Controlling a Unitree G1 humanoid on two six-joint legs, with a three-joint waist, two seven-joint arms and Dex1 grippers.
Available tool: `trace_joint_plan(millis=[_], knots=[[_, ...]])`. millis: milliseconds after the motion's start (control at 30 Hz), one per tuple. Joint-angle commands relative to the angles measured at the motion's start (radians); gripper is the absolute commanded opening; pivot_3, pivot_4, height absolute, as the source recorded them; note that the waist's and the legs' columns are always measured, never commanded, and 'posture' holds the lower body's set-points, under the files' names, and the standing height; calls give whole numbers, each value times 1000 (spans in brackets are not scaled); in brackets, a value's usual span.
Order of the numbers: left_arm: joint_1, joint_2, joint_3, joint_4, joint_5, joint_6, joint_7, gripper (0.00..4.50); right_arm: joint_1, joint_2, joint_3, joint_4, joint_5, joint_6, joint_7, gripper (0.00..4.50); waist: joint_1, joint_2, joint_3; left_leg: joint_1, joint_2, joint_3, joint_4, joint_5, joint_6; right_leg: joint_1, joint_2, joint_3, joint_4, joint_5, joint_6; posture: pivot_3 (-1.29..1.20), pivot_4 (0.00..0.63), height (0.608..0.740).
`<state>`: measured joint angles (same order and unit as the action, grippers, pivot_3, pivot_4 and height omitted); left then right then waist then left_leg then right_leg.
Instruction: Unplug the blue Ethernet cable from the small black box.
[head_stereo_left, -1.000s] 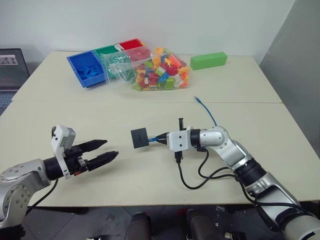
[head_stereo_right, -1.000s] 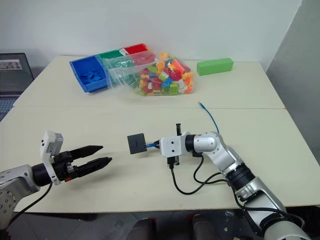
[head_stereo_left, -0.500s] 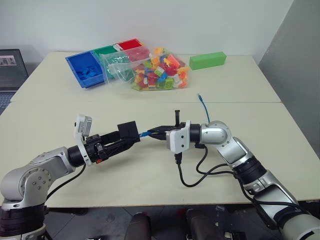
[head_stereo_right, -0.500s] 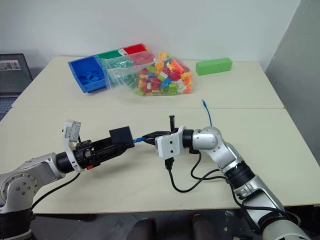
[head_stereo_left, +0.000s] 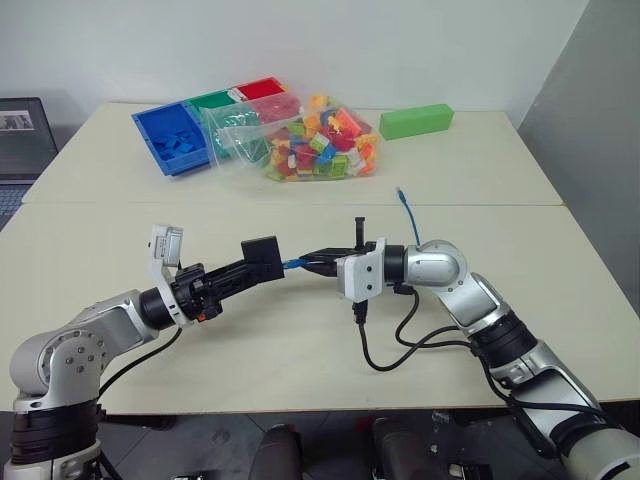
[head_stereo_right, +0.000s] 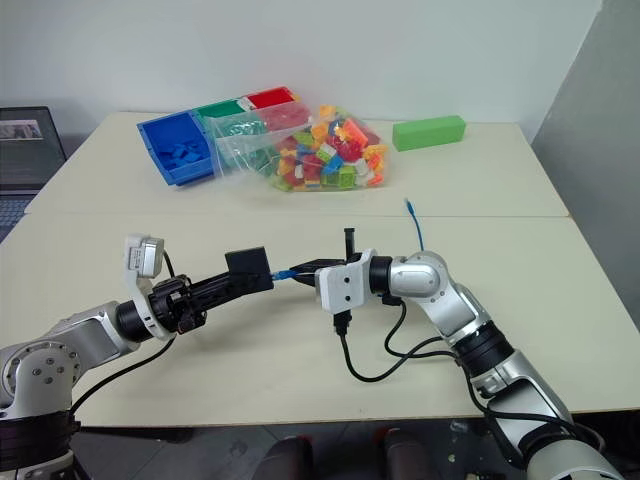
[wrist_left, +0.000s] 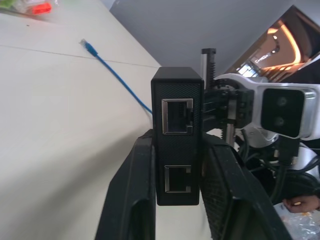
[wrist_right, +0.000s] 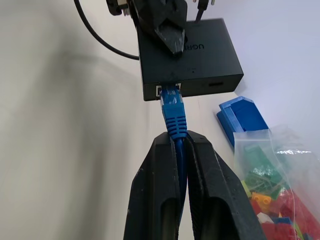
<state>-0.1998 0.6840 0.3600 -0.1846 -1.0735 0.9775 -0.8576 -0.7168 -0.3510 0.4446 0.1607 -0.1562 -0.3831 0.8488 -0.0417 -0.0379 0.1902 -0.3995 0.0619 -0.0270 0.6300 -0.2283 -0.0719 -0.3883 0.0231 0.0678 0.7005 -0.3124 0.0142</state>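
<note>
The small black box (head_stereo_left: 262, 249) hangs above the table's near half, and my left gripper (head_stereo_left: 256, 270) is shut on its two sides; the left wrist view shows the box (wrist_left: 177, 135) squeezed between both fingers, two empty ports facing the camera. The blue Ethernet cable (wrist_right: 172, 107) is plugged into the box's (wrist_right: 187, 47) opposite edge. My right gripper (wrist_right: 179, 136) is shut on the cable just behind the plug, reaching in from the right (head_stereo_left: 312, 262). The cable's free end (head_stereo_left: 401, 196) lies on the table behind the right arm.
At the far side stand a blue bin (head_stereo_left: 172, 138) with green and red bins beside it, a clear bag of coloured bricks (head_stereo_left: 305, 135) and a green block (head_stereo_left: 416, 121). A laptop (head_stereo_left: 20, 130) sits at the left edge. Black wires (head_stereo_left: 385, 350) loop below my right arm.
My left arm swung in from the left, put its open fingers around the box and shut on it. The right gripper kept its hold on the cable and rose slightly.
</note>
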Motion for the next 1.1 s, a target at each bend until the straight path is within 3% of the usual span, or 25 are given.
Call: trace_joint_plan(millis=[33,100,167,200,333,467,733,1100], knots=[[-5,7,13,-8,-11,2,10,772,-1,0,-27,-72,48,-24,14,0,0,0,0,0,0,0,0,0,0,0,0,0,0,0,0,0,150,740],[-6,10,8,-11,-11,1,6,772,3,-8,-23,-77,54,-33,25,0,1,0,0,0,0,0,0,0,0,0,0,0,0,0,0,0,150,740],[-12,17,2,-12,-2,-4,-1,772,7,-15,-26,-84,64,-33,32,666,1,0,0,0,0,0,0,0,0,0,0,0,0,0,0,0,150,740],[-18,18,-1,-10,0,-6,-2,772,11,-23,-24,-93,77,-27,51,714,1,0,0,0,0,0,0,0,0,0,0,0,0,0,0,0,150,740],[-34,57,-41,-7,50,-33,-62,772,44,-83,-21,-178,167,58,161,1684,3,0,0,0,0,-1,0,0,0,0,0,0,0,0,0,0,150,740],[-41,102,-96,-3,111,-80,-156,772,85,-127,-53,-313,358,322,241,2655,9,0,0,0,-1,0,0,0,0,0,0,0,-1,0,0,0,150,740],[-119,105,-154,0,132,-107,-259,772,136,-91,-172,-408,709,957,135,2673,9,0,0,0,0,0,0,0,0,0,0,0,-1,0,0,0,150,740],[-141,78,-122,5,60,-57,-261,772,153,55,-338,-393,1005,1315,-22,2673,6,1,0,-1,0,1,0,0,0,-1,4,1,-2,0,0,0,150,740]])
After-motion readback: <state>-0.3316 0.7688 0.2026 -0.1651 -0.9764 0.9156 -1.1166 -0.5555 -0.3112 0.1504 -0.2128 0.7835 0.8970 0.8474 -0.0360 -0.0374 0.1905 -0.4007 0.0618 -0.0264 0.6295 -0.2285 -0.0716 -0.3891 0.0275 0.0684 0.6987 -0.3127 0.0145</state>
